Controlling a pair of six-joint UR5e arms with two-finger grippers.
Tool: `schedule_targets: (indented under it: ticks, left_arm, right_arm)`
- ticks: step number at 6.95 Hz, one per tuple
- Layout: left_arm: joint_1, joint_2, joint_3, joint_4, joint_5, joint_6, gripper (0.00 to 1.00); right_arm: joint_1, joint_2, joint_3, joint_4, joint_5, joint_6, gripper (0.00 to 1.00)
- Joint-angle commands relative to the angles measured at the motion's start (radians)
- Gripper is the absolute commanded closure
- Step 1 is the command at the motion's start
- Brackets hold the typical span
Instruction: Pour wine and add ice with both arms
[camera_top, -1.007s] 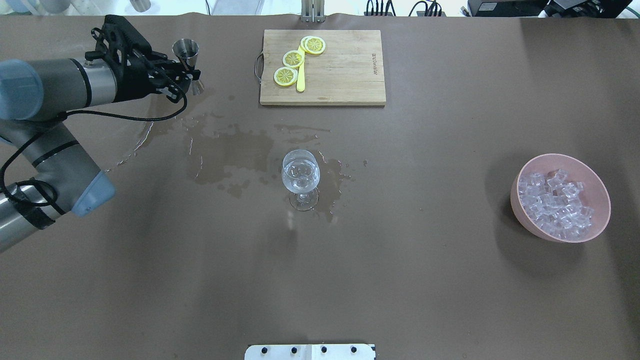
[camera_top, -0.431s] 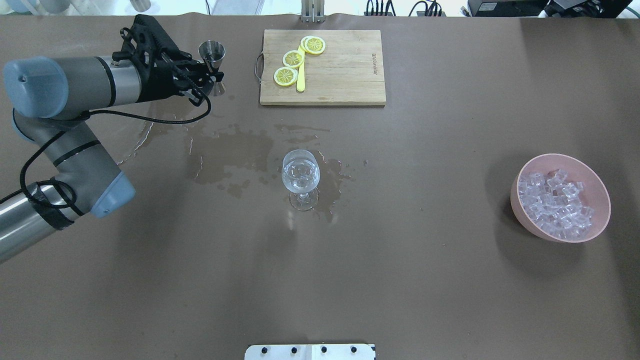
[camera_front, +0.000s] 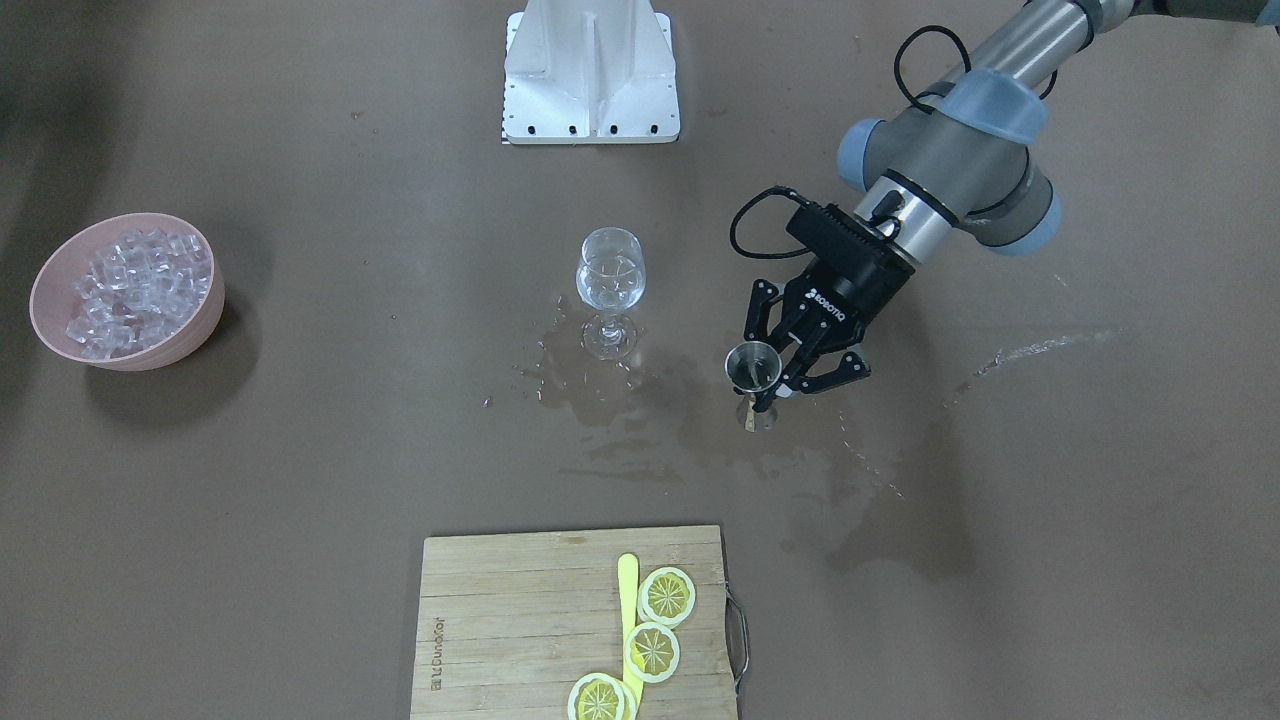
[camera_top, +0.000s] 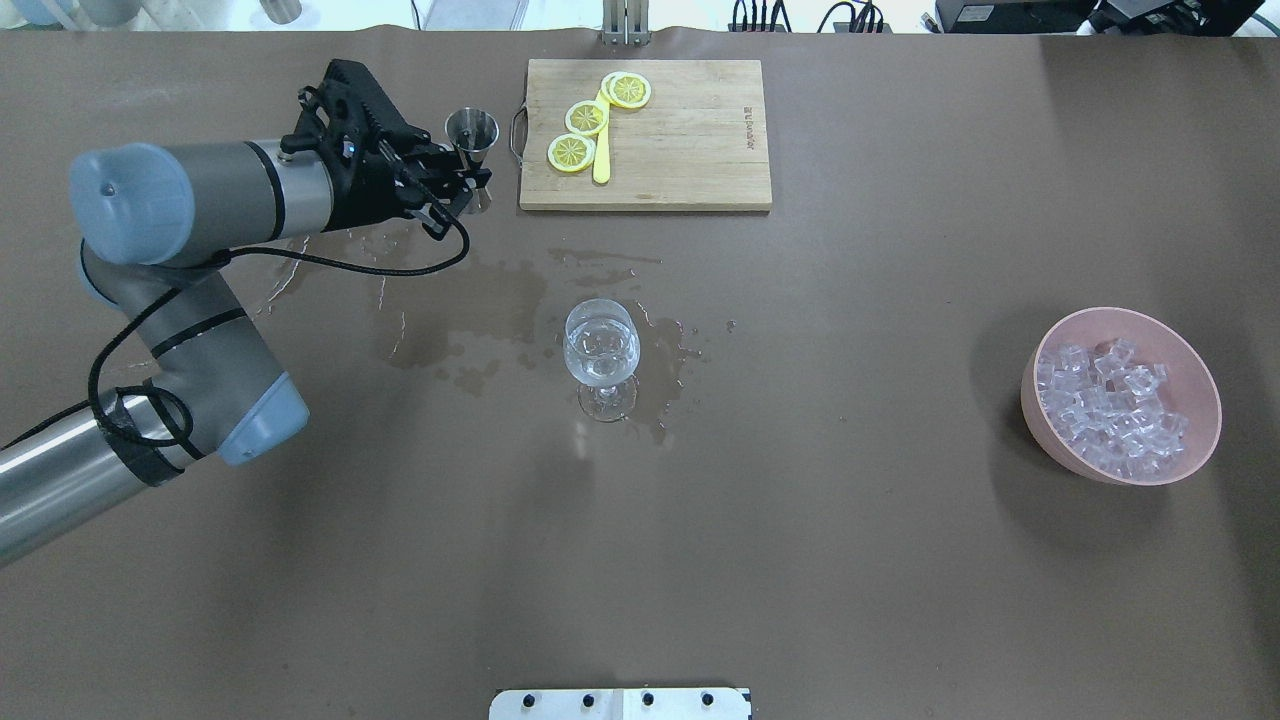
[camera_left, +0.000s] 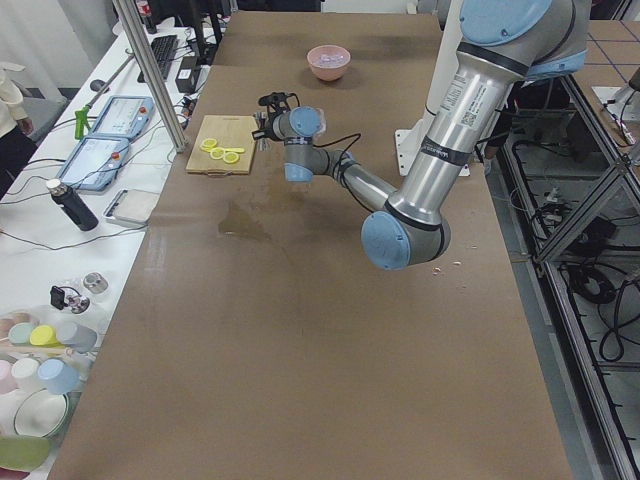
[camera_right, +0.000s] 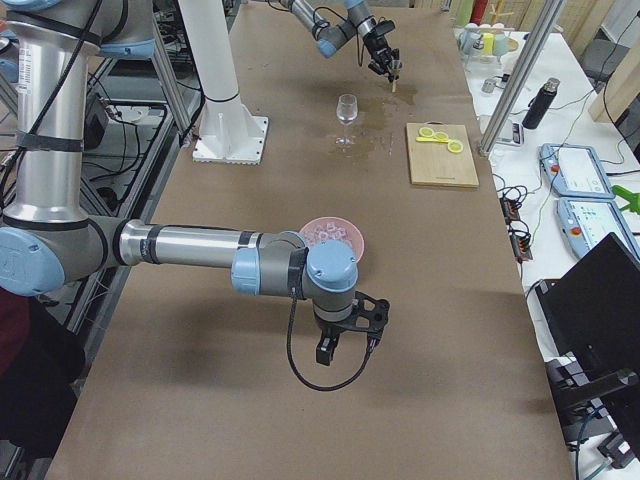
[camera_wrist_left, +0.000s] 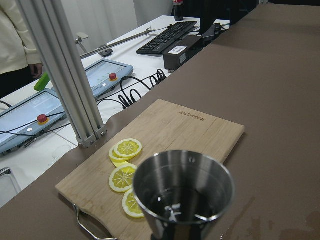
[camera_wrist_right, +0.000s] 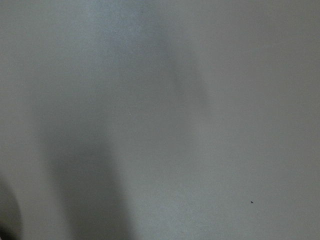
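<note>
My left gripper (camera_top: 470, 176) is shut on the waist of a steel jigger (camera_top: 471, 128), held upright above the table just left of the cutting board. In the left wrist view the jigger (camera_wrist_left: 182, 195) has a little liquid glinting at its bottom. A stemmed glass (camera_top: 601, 345) with clear contents stands mid-table, nearer the robot and to the right of the gripper (camera_front: 768, 392). The ice (camera_top: 1110, 405) fills a pink bowl (camera_top: 1190, 370) at the right. My right gripper (camera_right: 346, 338) shows only in the exterior right view, beside the bowl; it is open.
A wooden cutting board (camera_top: 690, 140) with four lemon slices (camera_top: 586, 117) and a yellow knife lies at the far middle. Wet spill patches (camera_top: 450, 300) spread left of the glass. The white stand base (camera_front: 590, 75) sits at the robot's edge.
My left arm has carried the jigger to the right, from the far left of the table to just beside the cutting board's handle. Glass and bowl have not moved.
</note>
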Motion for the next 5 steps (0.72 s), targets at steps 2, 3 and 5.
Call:
schedule_targets:
  ticks: [2,3,5]
  left_arm:
    - [0.036,-0.012,-0.065,0.083,0.016,0.075,1.0]
    - [0.039,-0.008,-0.106,0.128,0.018,0.089,1.0]
    - [0.059,-0.005,-0.126,0.133,0.026,0.095,1.0]
  right_arm:
    - [0.005,-0.002,0.006,0.001,0.0,0.006,0.0]
    - [0.005,-0.001,0.006,0.001,0.001,0.006,0.0]
    - [0.005,0.001,0.006,0.001,0.008,0.006,0.0]
